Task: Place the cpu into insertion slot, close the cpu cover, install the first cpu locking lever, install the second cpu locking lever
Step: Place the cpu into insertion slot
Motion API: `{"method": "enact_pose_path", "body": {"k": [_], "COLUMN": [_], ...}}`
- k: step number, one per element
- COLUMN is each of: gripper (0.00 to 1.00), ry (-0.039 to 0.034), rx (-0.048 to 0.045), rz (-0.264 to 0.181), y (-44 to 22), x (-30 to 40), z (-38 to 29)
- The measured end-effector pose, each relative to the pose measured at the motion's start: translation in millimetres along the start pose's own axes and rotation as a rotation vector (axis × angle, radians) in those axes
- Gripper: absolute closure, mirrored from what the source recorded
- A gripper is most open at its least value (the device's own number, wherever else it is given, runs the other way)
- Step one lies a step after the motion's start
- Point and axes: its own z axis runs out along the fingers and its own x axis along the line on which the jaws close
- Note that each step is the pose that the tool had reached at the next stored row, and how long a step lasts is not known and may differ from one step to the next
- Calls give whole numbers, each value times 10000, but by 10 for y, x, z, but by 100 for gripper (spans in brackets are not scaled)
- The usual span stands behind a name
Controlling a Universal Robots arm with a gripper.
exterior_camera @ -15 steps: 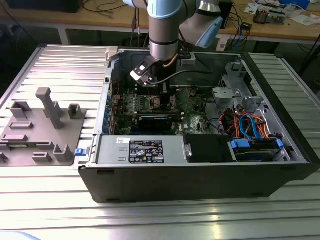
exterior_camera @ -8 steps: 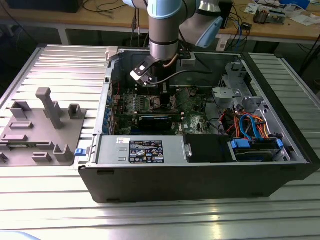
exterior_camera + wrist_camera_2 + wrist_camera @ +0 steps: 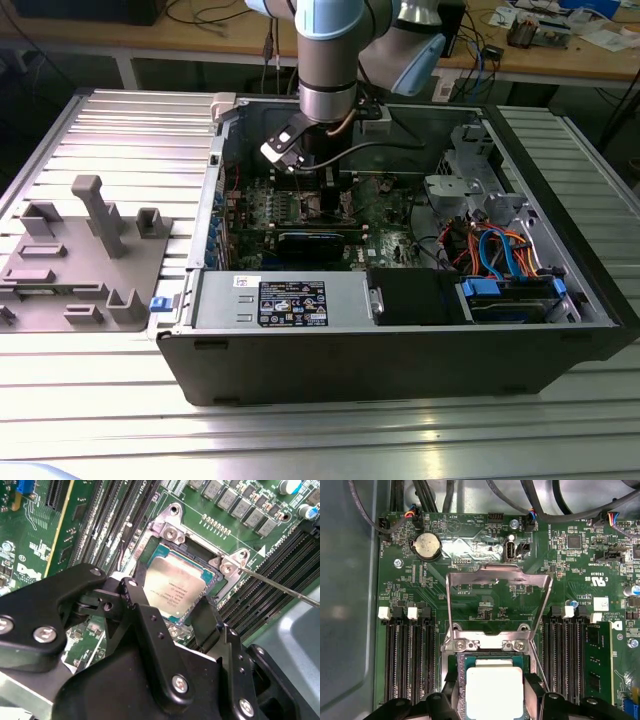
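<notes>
pincer (image 3: 167, 599): low in the case, astride the cpu; clenched or released, I cannot tell.
cpu (image 3: 495, 690): directly under the pincer, lying flat inside the insertion slot (image 3: 171, 532).
cpu cover (image 3: 500, 574): tipped up beyond the pincer, so the slot is open.
room: memory slots (image 3: 410, 670) close on both sides; thin locking lever (image 3: 280, 586) just beside.

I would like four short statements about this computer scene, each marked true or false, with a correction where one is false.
1. The cpu lies in its socket. True.
2. The cpu cover is closed over the cpu. False: it stands open, tilted back from the socket.
3. The claw is down at the cpu. True.
4. The computer case is shut by a side panel. False: it lies open, with the motherboard showing.
</notes>
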Motion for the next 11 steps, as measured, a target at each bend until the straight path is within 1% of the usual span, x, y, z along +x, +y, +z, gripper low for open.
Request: {"method": "enact_pose_path", "body": {"k": [6, 11], "gripper": [38, 38], "ry": [1, -6], "rx": [-1, 13], "rz": [22, 97], "y": [-1, -1], "x": [10, 20], "z": [-11, -5]}}
